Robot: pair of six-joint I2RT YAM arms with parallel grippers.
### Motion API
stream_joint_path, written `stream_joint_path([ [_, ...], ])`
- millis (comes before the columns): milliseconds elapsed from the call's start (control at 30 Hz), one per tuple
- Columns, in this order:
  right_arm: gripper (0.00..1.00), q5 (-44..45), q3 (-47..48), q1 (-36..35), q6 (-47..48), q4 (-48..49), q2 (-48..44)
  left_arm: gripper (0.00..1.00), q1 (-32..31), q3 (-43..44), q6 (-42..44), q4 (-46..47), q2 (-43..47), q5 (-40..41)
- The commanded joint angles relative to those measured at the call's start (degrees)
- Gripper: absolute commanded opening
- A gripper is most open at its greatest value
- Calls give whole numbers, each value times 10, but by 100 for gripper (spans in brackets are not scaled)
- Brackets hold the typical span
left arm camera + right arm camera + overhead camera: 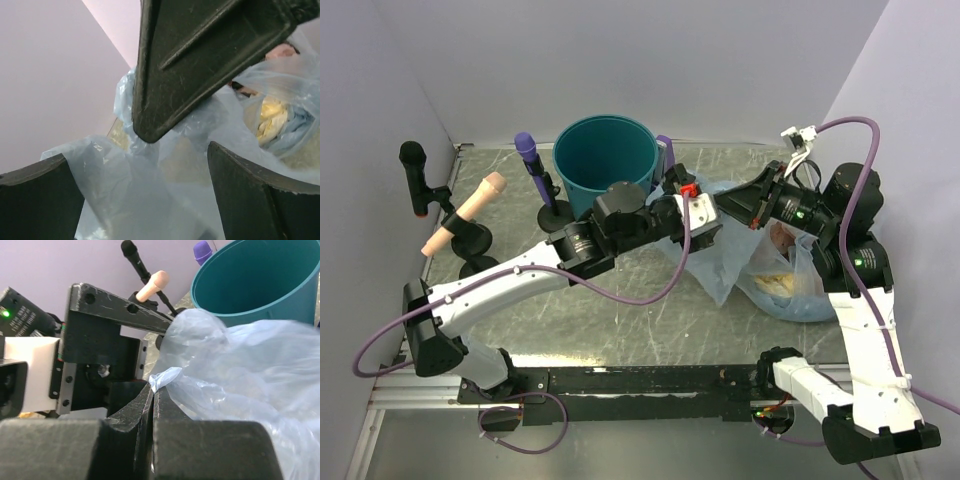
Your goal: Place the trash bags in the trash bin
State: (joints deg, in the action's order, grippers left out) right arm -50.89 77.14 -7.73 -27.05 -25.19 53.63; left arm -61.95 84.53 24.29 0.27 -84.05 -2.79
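Observation:
The pale-blue trash bag [705,262] hangs from my right gripper above the table to the right of the teal trash bin [605,150], which stands upright and open. My right gripper [730,206] is shut on a fold of the bag, seen pinched between its jaws in the right wrist view [153,388]. The bag [240,370] spreads to the right there, with the bin [260,285] behind it. My left gripper [704,217] meets the right one over the bag. In the left wrist view it [137,165] is open, with the bag [150,195] lying between its fingers [250,195].
A clear bag stuffed with yellow and pink items [785,272] lies right of the pale-blue bag, under the right arm. Microphones on stands stand at the left: black [413,160], beige [480,195], purple [527,148]. Walls close in at the back and both sides.

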Motion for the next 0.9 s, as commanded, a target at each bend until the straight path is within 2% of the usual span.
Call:
stream_joint_path([
  [0, 0, -10, 1, 12, -44, 39, 0, 95, -2, 19, -45, 56, -9, -21],
  [100, 0, -10, 6, 18, -57, 50, 10, 91, -3, 32, -71, 51, -20, -40],
  [300, 0, -11, -3, 25, -72, 67, 15, 77, -2, 39, -87, 45, -23, -65],
  [400, 0, -2, -14, 28, -74, 73, 14, 78, -2, 68, -106, 11, -30, -119],
  [500, 0, -10, -20, 31, -86, 87, 19, 85, -2, 86, -139, -18, -38, -165],
  [600, 0, -10, -13, 32, -95, 94, 27, 84, -2, 86, -160, -12, -49, -153],
  [733, 0, -8, -2, 33, -97, 92, 33, 70, -2, 82, -137, -8, -65, -100],
  [833, 0, -7, -2, 33, -96, 86, 34, 53, -1, 76, -116, 10, -67, -68],
  [867, 0, -7, -2, 33, -93, 83, 34, 43, 1, 75, -109, 13, -67, -65],
])
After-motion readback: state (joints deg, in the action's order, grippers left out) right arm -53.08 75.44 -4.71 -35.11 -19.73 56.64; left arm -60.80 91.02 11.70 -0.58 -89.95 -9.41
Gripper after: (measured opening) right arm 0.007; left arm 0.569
